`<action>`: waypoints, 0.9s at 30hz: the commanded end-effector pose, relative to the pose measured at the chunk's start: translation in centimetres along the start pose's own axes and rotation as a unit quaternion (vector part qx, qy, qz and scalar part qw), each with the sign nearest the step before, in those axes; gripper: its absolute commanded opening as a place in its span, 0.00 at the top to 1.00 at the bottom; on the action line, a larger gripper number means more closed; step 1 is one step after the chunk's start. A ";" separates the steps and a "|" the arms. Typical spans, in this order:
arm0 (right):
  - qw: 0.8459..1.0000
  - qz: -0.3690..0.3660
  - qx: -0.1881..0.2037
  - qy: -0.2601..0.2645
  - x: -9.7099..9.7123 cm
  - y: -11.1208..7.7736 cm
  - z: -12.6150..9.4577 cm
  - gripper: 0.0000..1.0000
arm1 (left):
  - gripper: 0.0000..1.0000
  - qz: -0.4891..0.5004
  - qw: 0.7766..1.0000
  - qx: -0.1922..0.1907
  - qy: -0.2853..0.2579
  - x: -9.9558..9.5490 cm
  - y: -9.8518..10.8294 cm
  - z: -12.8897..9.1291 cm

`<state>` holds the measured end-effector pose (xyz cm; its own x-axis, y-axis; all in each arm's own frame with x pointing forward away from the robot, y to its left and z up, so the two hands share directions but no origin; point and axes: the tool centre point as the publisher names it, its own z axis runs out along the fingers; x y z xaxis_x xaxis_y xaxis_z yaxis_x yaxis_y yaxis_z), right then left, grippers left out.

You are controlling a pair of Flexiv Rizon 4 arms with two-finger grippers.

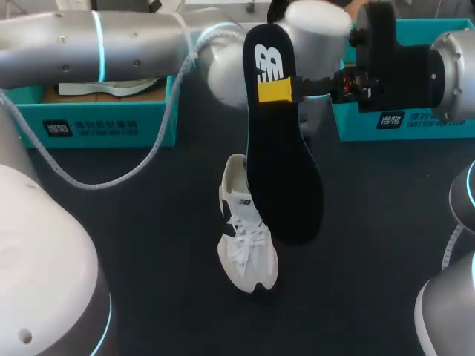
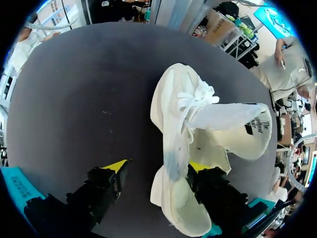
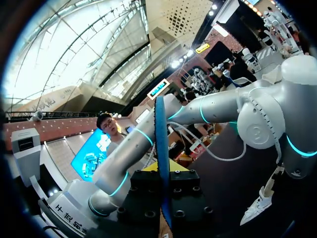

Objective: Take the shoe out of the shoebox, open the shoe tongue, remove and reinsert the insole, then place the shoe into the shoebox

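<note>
Our right gripper [image 1: 276,90] is clamped on the long, dark navy foam insole [image 1: 282,163]. It pinches the insole close to the logo-printed heel end and holds it up off the dark table [image 1: 133,237]. In the right wrist view the insole shows edge-on between the fingers.

The white lace-up sneaker [image 1: 247,245] stands on its sole near the middle of the table, heel to the far side and toe towards us.

What matters for putting the insole back is that its long axis runs roughly along the shoe's. Its broad, free forefoot end points our way, the same way as the shoe's toe, and sits just right of the shoe in the head view. The shoe's opening therefore lies below and to the left of that free end. How high the insole hangs above it we cannot judge well from overhead.

Our left gripper [image 2: 157,166] is at the shoe's heel with its fingers spread apart. One yellow fingertip [image 2: 198,167] seems to sit at or inside the collar and the other stands clear of the shoe's outer side, so nothing is gripped. The white padded tongue [image 2: 233,126] stands up in line with the shoe, which leaves the opening bare.

We judge the right arm better placed to feed the insole in, forefoot first, while the left steadies the heel.
</note>
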<state>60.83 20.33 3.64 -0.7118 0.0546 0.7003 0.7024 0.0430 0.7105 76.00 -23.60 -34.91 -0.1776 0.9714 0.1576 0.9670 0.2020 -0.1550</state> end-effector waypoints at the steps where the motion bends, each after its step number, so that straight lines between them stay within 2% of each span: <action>1: 1.000 0.000 0.000 0.000 -0.1 0.1 0.3 1.00 | 0.00 -0.010 0.997 0.001 -0.073 1.8 0.8 -2.9; 5: 1.000 0.000 0.000 0.000 -0.1 0.1 0.3 1.00 | 0.00 -0.021 0.992 -0.011 -0.125 1.2 2.0 -5.5; 7: 1.000 0.000 0.000 0.000 -0.1 0.1 0.3 1.00 | 0.00 -0.017 0.987 -0.002 -0.158 1.3 2.6 -7.1; 10: 1.000 0.000 0.000 0.000 -0.1 0.1 0.3 1.00 | 0.00 -0.013 0.978 0.005 -0.210 2.0 3.4 -9.9; 14: 1.000 0.000 0.000 0.000 -0.1 0.1 0.3 1.00 | 0.00 -0.014 0.964 -0.013 -0.267 3.1 3.6 -13.1; 20: 0.995 0.029 -0.067 -0.062 -2.4 2.5 -3.6 1.00 | 0.00 -0.010 0.941 -0.040 -0.335 4.7 4.3 -16.4; 23: 0.994 0.049 -0.072 -0.068 -3.9 3.5 -5.2 1.00 | 0.00 0.003 0.928 -0.047 -0.370 5.8 4.5 -18.0; 25: 0.994 0.049 -0.071 -0.063 -4.7 4.5 -6.1 1.00 | 0.00 0.004 0.918 -0.065 -0.390 6.6 4.4 -19.0; 27: 0.995 0.063 -0.060 -0.054 -5.6 5.1 -6.8 1.00 | 0.00 0.009 0.908 -0.065 -0.413 7.4 4.6 -19.9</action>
<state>67.53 15.54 3.91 -0.6107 0.1775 0.7717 0.7630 -0.1289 0.6334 83.88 -20.41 -16.89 -0.2189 0.9111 -0.3492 0.9750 0.2185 -0.0410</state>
